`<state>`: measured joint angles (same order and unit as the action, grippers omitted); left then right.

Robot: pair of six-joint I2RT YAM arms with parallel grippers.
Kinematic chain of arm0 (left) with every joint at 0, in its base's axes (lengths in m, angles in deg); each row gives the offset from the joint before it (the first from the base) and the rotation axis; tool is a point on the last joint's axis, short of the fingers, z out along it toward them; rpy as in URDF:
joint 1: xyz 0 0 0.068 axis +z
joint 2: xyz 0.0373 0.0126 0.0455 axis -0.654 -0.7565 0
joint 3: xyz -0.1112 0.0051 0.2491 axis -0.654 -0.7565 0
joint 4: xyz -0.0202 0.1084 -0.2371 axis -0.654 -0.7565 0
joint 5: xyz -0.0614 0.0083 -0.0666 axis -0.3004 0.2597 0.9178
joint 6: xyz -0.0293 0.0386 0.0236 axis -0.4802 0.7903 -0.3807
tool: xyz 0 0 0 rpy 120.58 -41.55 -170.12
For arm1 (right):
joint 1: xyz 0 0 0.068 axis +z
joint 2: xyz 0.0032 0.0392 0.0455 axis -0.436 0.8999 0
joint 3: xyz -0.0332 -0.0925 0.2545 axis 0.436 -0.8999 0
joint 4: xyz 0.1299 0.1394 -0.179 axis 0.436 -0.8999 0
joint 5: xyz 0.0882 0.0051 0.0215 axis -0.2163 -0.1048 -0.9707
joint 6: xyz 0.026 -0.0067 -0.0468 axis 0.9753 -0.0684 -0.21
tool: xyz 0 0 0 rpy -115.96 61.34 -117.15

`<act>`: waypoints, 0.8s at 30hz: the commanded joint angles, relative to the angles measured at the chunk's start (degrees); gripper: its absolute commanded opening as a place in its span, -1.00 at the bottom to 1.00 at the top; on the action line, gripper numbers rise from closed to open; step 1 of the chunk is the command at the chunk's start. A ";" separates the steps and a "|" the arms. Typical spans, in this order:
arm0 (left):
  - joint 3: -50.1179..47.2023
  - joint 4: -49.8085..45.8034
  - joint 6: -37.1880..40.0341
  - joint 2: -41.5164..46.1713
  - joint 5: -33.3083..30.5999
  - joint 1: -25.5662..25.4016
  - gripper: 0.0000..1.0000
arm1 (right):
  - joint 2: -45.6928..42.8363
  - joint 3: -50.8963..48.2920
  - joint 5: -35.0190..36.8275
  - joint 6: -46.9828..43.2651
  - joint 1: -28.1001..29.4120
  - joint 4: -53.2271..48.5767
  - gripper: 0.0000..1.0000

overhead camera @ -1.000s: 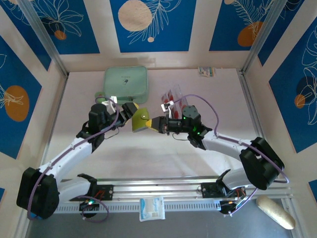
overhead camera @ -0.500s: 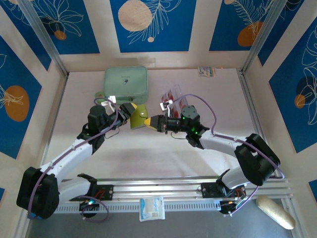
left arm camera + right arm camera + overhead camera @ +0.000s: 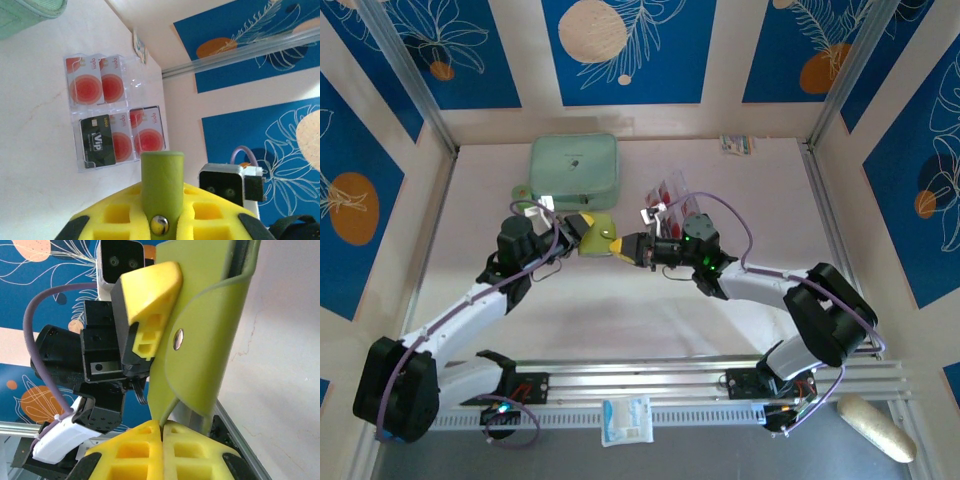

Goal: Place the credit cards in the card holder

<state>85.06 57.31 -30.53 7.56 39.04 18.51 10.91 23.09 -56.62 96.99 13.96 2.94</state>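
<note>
The olive-green card holder point(image 3: 601, 236) hangs above the table between both grippers. My left gripper point(image 3: 582, 231) is shut on its left side; in the left wrist view the snap strap point(image 3: 161, 186) stands up between the yellow pads point(image 3: 112, 220). My right gripper point(image 3: 628, 247) is shut on the thin edge of a flap point(image 3: 200, 340), its fingertips point(image 3: 145, 437) pressed together. The credit cards point(image 3: 670, 194) lie in a clear sleeve behind the right gripper: several white ones with red circles point(image 3: 115, 85) and a black one point(image 3: 97, 141).
A large mint-green zip case point(image 3: 573, 168) lies at the back left, with a small green roll point(image 3: 523, 195) beside it. A small packet point(image 3: 737, 144) sits by the back wall. A white packet point(image 3: 625, 420) and a beige object point(image 3: 875, 427) lie in front of the rail.
My left gripper has closed on the card holder. My right gripper and the card holder have shifted slightly toward the left.
</note>
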 commanded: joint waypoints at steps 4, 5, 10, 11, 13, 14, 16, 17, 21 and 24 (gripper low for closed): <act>-0.47 -2.38 4.63 1.87 0.05 -0.41 -1.00 | -7.10 3.01 4.44 -13.28 -0.92 -24.75 -0.30; -0.48 -3.20 5.54 2.13 -0.25 -0.35 -1.00 | -8.46 3.69 6.14 -15.61 -0.97 -29.56 -0.23; -0.31 -6.83 8.93 3.14 -1.28 -0.35 -1.00 | -13.03 9.34 13.89 -25.74 -0.83 -50.43 -0.05; -0.26 -7.36 9.28 3.10 -1.36 -0.37 -1.00 | -12.97 10.89 15.32 -27.39 -0.52 -53.40 -0.03; -0.33 -8.04 9.75 3.06 -1.58 -0.44 -1.00 | -12.35 14.82 18.83 -30.72 0.53 -59.09 0.03; -0.32 -8.27 9.81 3.17 -1.69 -0.47 -1.00 | -11.67 16.42 20.50 -32.21 1.23 -61.26 0.07; -0.48 -8.99 10.07 3.35 -2.15 -0.70 -1.00 | -9.86 20.52 24.39 -35.14 2.93 -65.66 0.14; -0.51 -9.17 10.13 3.45 -2.34 -0.78 -1.00 | -9.04 22.30 25.97 -36.29 3.79 -67.20 0.18; -0.70 -10.33 10.53 3.89 -2.99 -1.23 -1.00 | -4.14 29.56 31.82 -39.99 7.19 -71.88 0.26; -0.73 -10.86 10.73 4.14 -3.37 -1.40 -1.00 | -0.99 33.74 35.91 -42.00 9.61 -74.59 0.28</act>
<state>84.60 46.88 -21.18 10.30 36.78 17.81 7.78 53.71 -27.31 59.88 21.90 -64.58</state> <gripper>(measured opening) 0.127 0.639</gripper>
